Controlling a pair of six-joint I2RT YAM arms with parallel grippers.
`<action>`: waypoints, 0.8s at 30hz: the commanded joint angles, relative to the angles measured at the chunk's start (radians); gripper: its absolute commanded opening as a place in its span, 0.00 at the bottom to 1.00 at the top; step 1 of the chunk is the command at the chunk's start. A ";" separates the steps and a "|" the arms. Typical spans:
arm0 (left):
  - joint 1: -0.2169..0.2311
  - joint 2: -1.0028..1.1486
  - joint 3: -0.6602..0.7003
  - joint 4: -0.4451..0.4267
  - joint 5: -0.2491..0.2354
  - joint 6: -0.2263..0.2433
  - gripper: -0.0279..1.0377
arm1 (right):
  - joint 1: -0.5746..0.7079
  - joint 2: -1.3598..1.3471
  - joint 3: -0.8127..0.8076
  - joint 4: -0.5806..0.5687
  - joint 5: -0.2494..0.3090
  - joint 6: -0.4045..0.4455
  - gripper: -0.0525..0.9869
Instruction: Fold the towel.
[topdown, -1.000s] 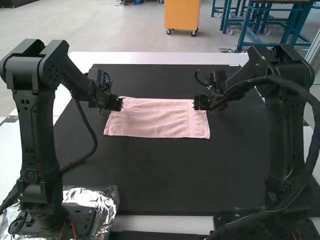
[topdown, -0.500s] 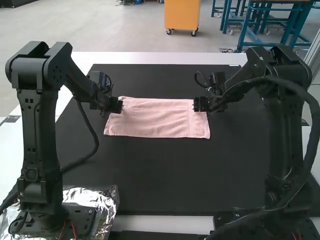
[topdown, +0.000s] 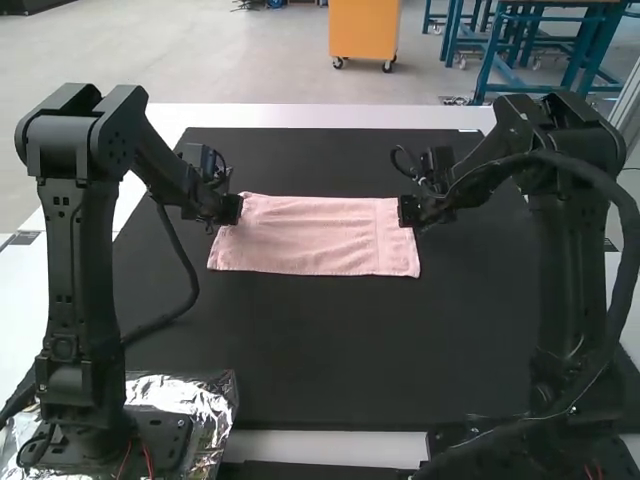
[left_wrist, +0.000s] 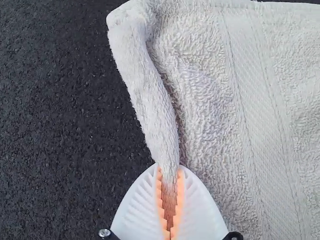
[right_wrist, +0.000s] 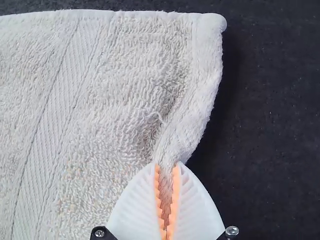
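Note:
The pink towel lies as a flat, wide rectangle on the black mat, and I cannot tell how many layers it has. At its left end is my left gripper; my right gripper is at its right end. In the left wrist view, my left gripper is shut on a ridge of the towel's side edge. My right gripper pinches the opposite side edge of the towel in the right wrist view, with cloth between its orange pads.
The black mat extends around the towel over a white table. Crumpled foil lies by the left arm's base. Dark cables hang beside both arms.
Over the last half second, my right gripper has stayed about where it was and my left gripper has shifted very slightly left. The left arm's upper part has moved right since a second ago. The towel looks nearly unchanged.

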 joint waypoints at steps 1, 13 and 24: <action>0.020 -0.023 0.010 -0.021 0.099 0.003 0.04 | -0.009 -0.046 -0.019 -0.010 -0.012 -0.009 0.03; 0.032 -0.112 -0.025 0.000 0.146 0.021 0.04 | -0.010 -0.152 -0.036 -0.021 -0.036 -0.007 0.03; 0.056 -0.213 -0.139 0.022 0.146 0.107 0.04 | -0.018 -0.246 -0.113 -0.038 -0.087 0.014 0.03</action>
